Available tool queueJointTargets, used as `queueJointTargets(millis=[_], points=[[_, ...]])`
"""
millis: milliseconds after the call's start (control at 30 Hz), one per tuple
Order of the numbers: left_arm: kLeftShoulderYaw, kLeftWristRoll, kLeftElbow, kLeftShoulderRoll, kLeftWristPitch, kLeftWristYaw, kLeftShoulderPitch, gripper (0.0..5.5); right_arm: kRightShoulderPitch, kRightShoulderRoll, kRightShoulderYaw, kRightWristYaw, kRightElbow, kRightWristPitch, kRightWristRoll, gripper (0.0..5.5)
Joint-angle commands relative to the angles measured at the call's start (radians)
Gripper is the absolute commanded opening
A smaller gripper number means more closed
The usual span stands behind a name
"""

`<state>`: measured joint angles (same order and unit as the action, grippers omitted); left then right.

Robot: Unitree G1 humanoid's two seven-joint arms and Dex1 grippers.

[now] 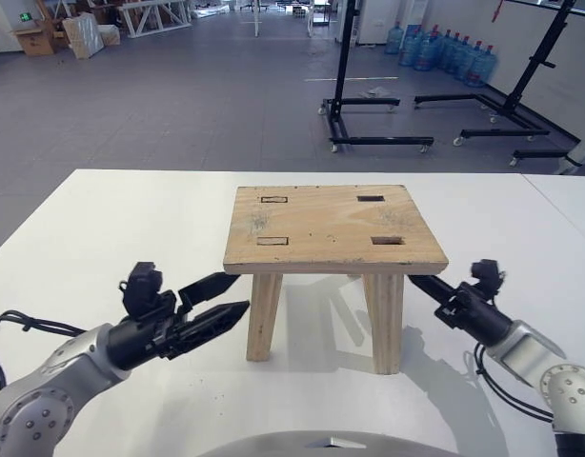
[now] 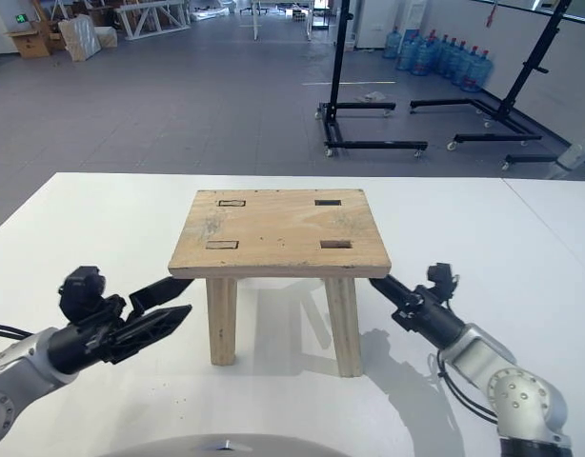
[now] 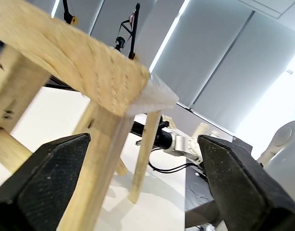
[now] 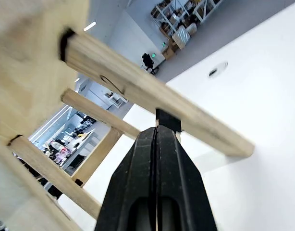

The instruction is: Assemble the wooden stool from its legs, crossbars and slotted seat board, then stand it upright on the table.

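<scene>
A pale wooden stool (image 1: 321, 286) with a rectangular seat board (image 1: 331, 228) cut by four slots is seen standing upright on the white table (image 1: 111, 219), set between the two pincers. The left pincer (image 1: 239, 293) is held with its black fingers spread apart and nothing is gripped. The stool's near left leg (image 1: 264, 314) is found just ahead of its tips, apart from them, and the seat's near left corner lies just above its upper finger. The right pincer (image 1: 413, 279) is pressed together, finger flat against finger, with nothing held between them. Its tip is tucked under the seat's near right corner, just beside the near right leg (image 1: 385, 319). In the right wrist view a wooden stool leg is seen running across right at that tip; whether it is touched cannot be told. Bare table is seen behind and to the outer side of each pincer, and past the stool up to the table's far edge.
</scene>
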<state>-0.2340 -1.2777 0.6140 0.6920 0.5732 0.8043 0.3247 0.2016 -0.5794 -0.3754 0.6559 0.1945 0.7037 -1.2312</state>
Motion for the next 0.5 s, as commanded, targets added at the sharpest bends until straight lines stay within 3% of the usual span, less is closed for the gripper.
queueJointTargets(millis=[33, 200, 300, 400, 500], points=[[-0.066, 0.008, 0.008, 0.017, 0.004, 0.018, 0.024, 4.1, 0.011, -0.043, -0.067, 0.092, -0.011, 0.03, -0.02, 0.0], [-0.183, -0.156, 0.114, -0.006, 0.018, 0.051, 0.149, 4.1, 0.19, -0.149, -0.122, 0.327, 0.119, 0.267, -0.231, 0.0], [-0.183, -0.263, 0.236, 0.005, 0.064, 0.086, 0.297, 4.1, 0.264, -0.167, -0.11, 0.368, 0.236, 0.331, -0.299, 0.0], [-0.099, -0.313, 0.27, 0.014, 0.089, 0.064, 0.285, 4.1, 0.232, -0.148, -0.046, 0.338, 0.307, 0.327, -0.311, 0.0], [0.023, -0.266, 0.185, -0.006, 0.107, 0.006, 0.135, 4.1, 0.111, -0.116, 0.056, 0.297, 0.283, 0.282, -0.214, 0.0]])
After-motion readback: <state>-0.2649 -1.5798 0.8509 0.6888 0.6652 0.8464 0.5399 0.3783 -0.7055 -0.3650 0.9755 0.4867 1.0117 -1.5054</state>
